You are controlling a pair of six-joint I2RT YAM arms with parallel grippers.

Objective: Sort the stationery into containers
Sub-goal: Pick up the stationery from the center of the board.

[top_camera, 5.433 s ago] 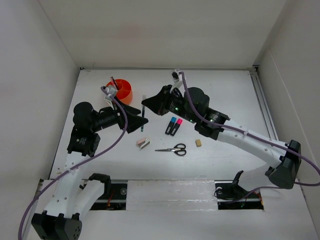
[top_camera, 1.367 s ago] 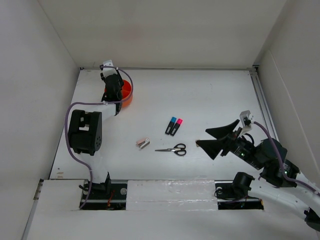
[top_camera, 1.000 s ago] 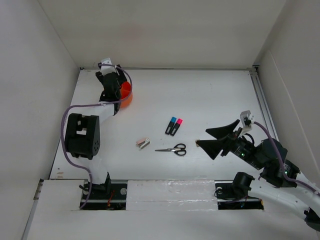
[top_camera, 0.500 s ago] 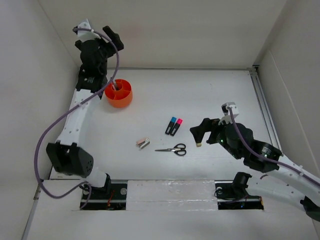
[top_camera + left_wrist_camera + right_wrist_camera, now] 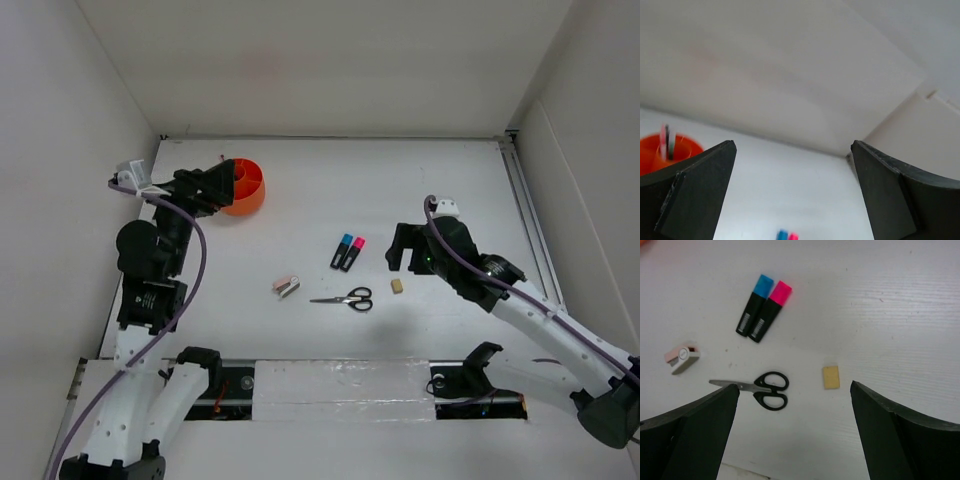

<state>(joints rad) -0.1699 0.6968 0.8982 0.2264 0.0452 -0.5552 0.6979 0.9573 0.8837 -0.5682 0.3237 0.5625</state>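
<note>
- Both pairs of jaws stood spread wide and empty: the right gripper [image 5: 792, 387] hung over the loose items, the left gripper [image 5: 792, 145] near the orange tub [image 5: 247, 195] (two pens [image 5: 666, 142] upright inside).
- With the tan eraser [image 5: 831, 377] near the scissors [image 5: 760, 388], a clean pick probably meant centring over it, descending straight and closing across its narrow sides.

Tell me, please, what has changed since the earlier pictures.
The slim pen, earlier between the grippers, now stands in the tub. The left gripper went to the tub and drew back, open. The right gripper retreated, then came over the eraser, open. The highlighters, scissors, eraser, stapler stayed.
</note>
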